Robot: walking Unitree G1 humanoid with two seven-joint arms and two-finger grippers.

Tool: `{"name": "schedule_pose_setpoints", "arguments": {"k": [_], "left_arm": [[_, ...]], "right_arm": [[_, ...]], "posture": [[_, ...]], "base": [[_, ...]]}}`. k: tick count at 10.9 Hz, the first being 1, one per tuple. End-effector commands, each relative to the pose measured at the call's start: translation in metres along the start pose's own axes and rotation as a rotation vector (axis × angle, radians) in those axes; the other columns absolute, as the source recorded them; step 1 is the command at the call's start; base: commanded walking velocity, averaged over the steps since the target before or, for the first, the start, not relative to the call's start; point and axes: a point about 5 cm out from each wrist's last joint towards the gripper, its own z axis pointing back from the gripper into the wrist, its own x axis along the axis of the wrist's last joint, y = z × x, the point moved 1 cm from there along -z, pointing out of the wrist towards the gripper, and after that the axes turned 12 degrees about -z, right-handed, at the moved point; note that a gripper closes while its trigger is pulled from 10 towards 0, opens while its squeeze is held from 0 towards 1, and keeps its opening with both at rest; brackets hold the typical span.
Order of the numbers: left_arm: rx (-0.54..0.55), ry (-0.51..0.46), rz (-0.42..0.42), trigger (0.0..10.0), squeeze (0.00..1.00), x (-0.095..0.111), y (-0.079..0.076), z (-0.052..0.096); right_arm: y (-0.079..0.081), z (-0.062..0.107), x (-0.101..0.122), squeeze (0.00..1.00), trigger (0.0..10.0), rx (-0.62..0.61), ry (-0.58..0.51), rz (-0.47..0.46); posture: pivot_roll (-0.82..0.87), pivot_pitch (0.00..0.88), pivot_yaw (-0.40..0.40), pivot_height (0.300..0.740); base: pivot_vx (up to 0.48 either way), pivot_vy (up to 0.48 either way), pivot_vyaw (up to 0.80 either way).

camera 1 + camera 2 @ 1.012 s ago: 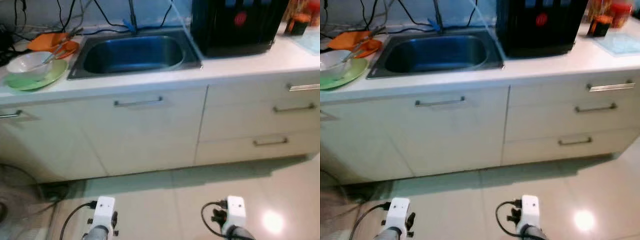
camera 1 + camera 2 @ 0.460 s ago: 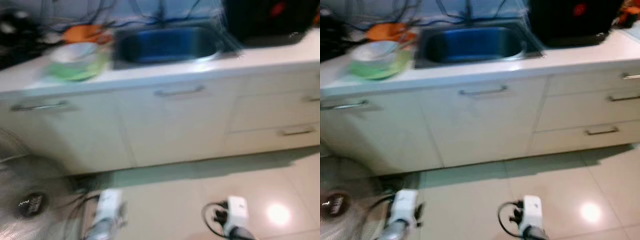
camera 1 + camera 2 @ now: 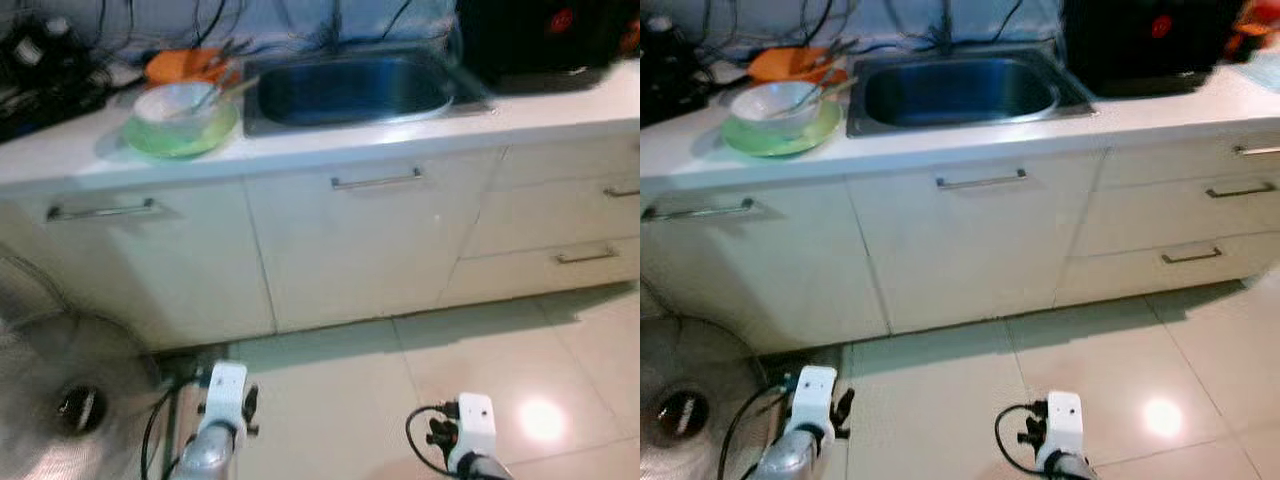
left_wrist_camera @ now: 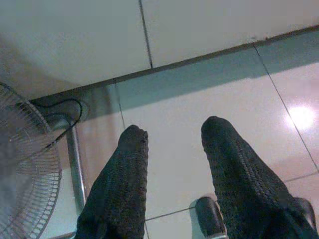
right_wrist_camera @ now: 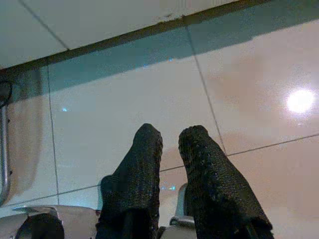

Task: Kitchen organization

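At the bottom of the head camera frame, the left arm is a silver tube that ends in a white box-shaped wrist block with small black parts on its side. A black cable curves from it. The right arm has the same white block, and a black cable makes a loop beside it. Each gripper has two long black fingers with a dotted, rough surface and rounded tips.
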Motion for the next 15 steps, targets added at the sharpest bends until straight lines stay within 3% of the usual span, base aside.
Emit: {"name": "schedule_pose_setpoints", "arguments": {"k": [1, 10, 15], "left_arm": [[0.005, 0.030, 0.001, 10.0, 0.00, -0.0089, 0.0004, 0.0030], [0.003, 0.044, -0.010, 10.0, 0.00, -0.0110, -0.0009, 0.0034], [-0.006, 0.037, -0.010, 10.0, 0.00, -0.0105, -0.0015, 0.0035]], "right_arm": [[-0.0010, 0.0007, -0.0018, 0.00, 10.0, -0.005, 0.005, -0.003], [0.0000, 0.0001, -0.0018, 0.00, 10.0, -0.004, 0.012, 0.004], [0.0014, -0.0007, -0.0006, 0.00, 10.0, -0.002, 0.011, 0.011]], "posture": [[-0.01, 0.087, 0.073, 0.740], [-0.01, 0.077, 0.076, 0.740], [-0.01, 0.071, 0.079, 0.740]], "base": [[0.379, 0.000, 0.00], [0.369, 0.000, 0.11], [0.000, 0.000, 0.50]]}}
